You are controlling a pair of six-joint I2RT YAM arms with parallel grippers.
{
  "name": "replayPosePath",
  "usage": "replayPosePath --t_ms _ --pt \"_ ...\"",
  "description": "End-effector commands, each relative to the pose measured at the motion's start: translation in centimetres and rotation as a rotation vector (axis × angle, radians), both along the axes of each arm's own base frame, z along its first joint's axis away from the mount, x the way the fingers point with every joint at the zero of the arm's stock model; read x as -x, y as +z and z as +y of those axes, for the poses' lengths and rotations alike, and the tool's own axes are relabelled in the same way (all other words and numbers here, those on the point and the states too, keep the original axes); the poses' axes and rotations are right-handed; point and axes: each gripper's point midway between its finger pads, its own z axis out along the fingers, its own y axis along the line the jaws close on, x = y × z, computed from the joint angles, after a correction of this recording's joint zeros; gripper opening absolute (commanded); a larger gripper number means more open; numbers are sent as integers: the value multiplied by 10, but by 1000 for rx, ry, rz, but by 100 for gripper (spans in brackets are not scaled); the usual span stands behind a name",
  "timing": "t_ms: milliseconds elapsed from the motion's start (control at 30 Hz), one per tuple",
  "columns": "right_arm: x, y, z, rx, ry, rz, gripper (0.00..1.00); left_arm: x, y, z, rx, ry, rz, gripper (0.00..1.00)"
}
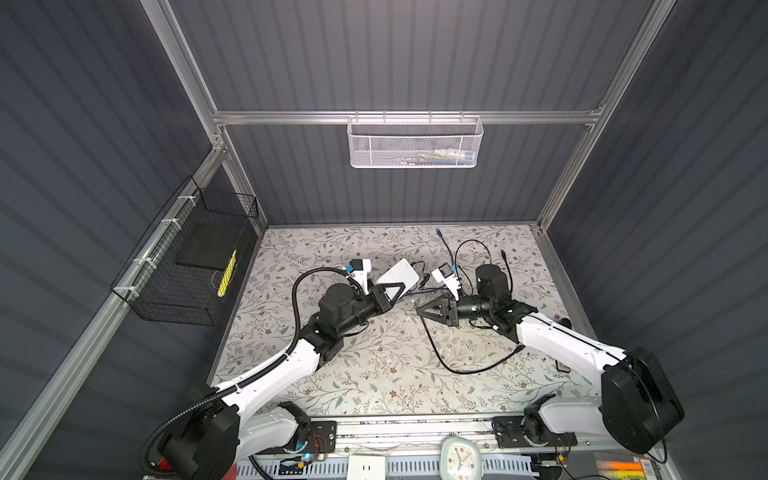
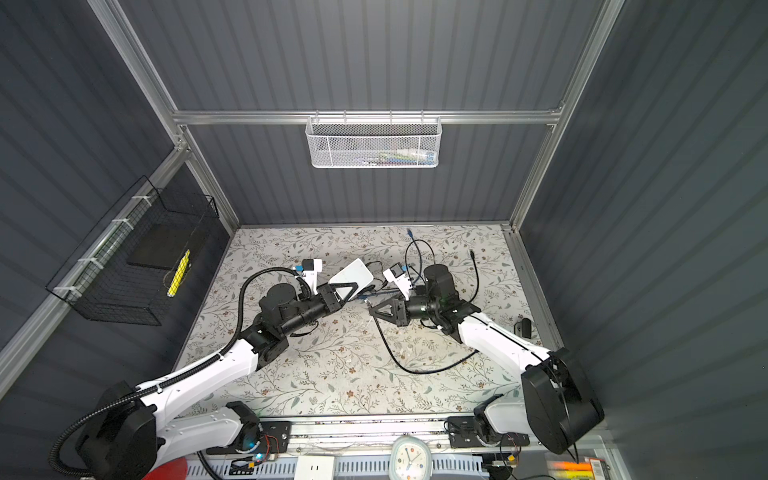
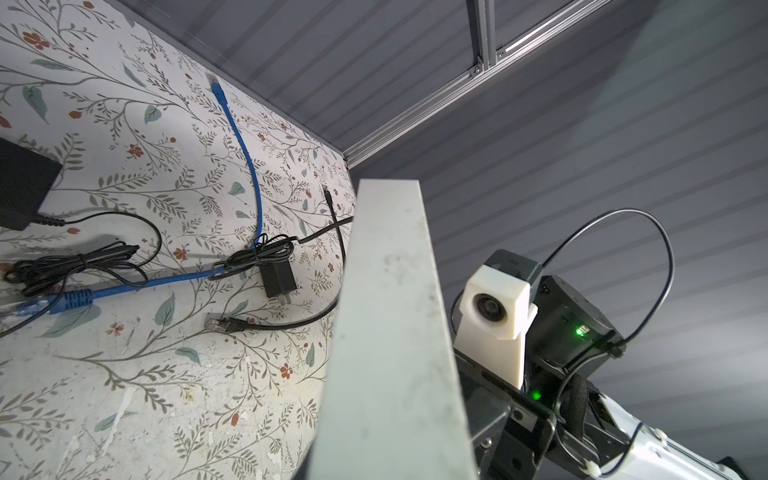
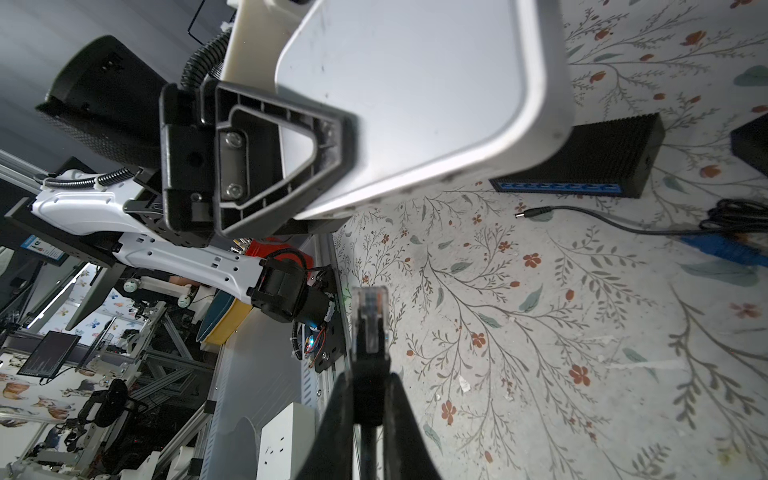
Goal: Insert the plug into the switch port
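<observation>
Front rail: a clock [image 1: 460, 457] sits between the two arm bases.
Table: the floral table [image 1: 374, 374] carries a black cable [image 1: 457, 368] that loops across the near right part and rises to the right arm's hold.
Right gripper: the right gripper [image 4: 369, 382] is clenched on the black boot behind the plug [image 4: 370, 316], above the table.
Plug: clear-bodied and sticking out past the fingertips. It is in the air, apart from both switches and in no port.
Left gripper: the left gripper [image 1: 397, 289] is clamped on the white switch [image 1: 401, 272], one finger lying across its flat top face.
White switch: held tilted off the table, facing the right gripper with a gap between them.
Black switch: the black switch [image 4: 590, 153] lies on the table just beyond the white one, its blue port row facing out.
Loose leads: a barrel plug [image 4: 536, 215], a blue cable [image 3: 249, 166] and a black charger [image 3: 276, 278] lie further back.
Walls: a black wire basket [image 1: 187, 266] hangs on the left and a white mesh basket [image 1: 415, 143] on the far rail.
</observation>
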Motion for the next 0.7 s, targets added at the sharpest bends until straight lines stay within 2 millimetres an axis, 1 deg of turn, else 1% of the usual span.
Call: replayPosePath --t_ms 0,100,167,400,500,667 --pt "-3 12 2 -32 3 -17 0 0 31 -6 70 -27 -77 0" --pt "-4 12 1 -17 -9 -31 0 -1 30 -6 72 -23 -76 0" --pt "-6 7 -1 14 -30 -35 0 -1 29 -5 71 -17 -72 0" --pt "-9 -7 1 241 -114 -158 0 -5 23 -5 49 -2 -32 0" --pt "-7 -2 4 293 -136 -214 0 -7 22 -7 45 0 -18 0" --pt "-8 0 3 357 -196 -275 0 -9 14 -8 26 8 18 0"
